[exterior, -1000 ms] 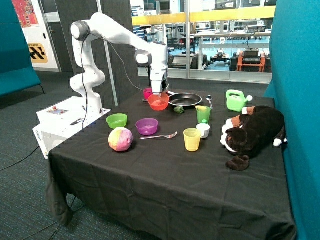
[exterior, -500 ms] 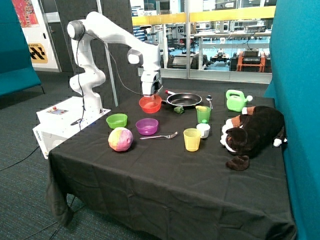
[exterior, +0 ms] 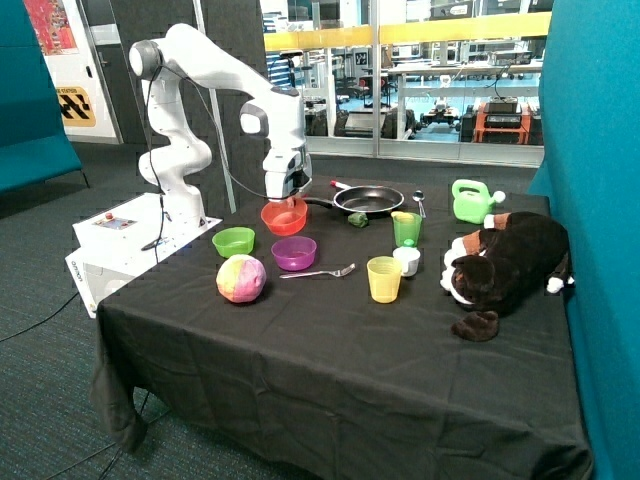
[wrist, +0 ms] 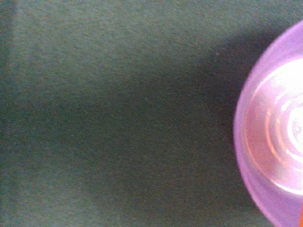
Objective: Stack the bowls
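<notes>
My gripper (exterior: 287, 200) is shut on the rim of the orange-red bowl (exterior: 284, 217) and holds it just above the black cloth, behind the purple bowl (exterior: 294, 252) and a little toward the lime green bowl (exterior: 233, 241). The purple and green bowls stand side by side on the table, apart from each other. In the wrist view the purple bowl (wrist: 272, 142) shows at one edge, with a sliver of orange beside it and bare black cloth (wrist: 118, 113) elsewhere. The fingers do not show in the wrist view.
A pink-yellow ball (exterior: 241, 278) and a fork (exterior: 318, 272) lie in front of the bowls. A yellow cup (exterior: 383, 279), a green cup (exterior: 407, 228), a black frying pan (exterior: 368, 200), a green watering can (exterior: 470, 200) and a plush dog (exterior: 510, 258) stand farther along.
The gripper has carried the orange-red bowl away from the frying pan, toward the purple and green bowls. The other things have not moved.
</notes>
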